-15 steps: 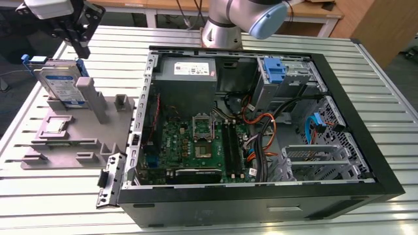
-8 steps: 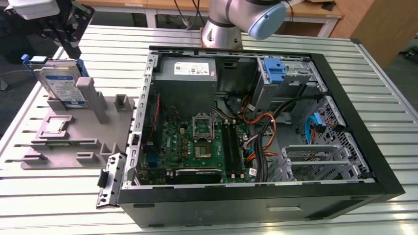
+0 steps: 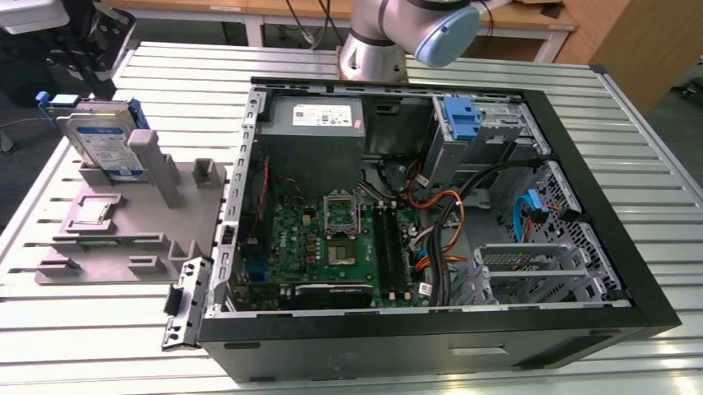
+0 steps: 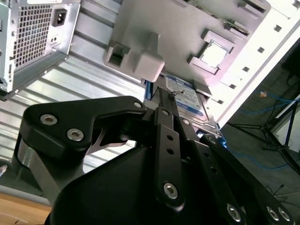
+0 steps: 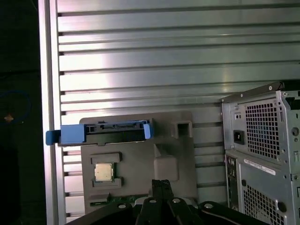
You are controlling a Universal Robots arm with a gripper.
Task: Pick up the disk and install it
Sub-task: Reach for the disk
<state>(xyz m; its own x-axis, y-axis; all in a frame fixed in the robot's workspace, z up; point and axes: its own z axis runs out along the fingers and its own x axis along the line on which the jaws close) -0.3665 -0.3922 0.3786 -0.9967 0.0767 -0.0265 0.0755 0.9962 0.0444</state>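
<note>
Nearest me lies one black open computer case (image 3: 439,346) on the ribbed metal counter (image 3: 187,66). Inside are one green motherboard (image 3: 329,239), one grey power-supply box (image 3: 318,119) and one bare blue bracket (image 3: 462,115). Beside it, toward the exterior view's left, sits one grey plastic holder (image 3: 121,222) carrying one square processor chip (image 5: 103,172). The one silver disk with blue rails (image 3: 97,136) stands upright in the holder's far slot, untouched. The black end effector (image 5: 161,183) points at the holder, fingers closed on nothing. Farthest back rises the single silver arm (image 3: 379,41).
</note>
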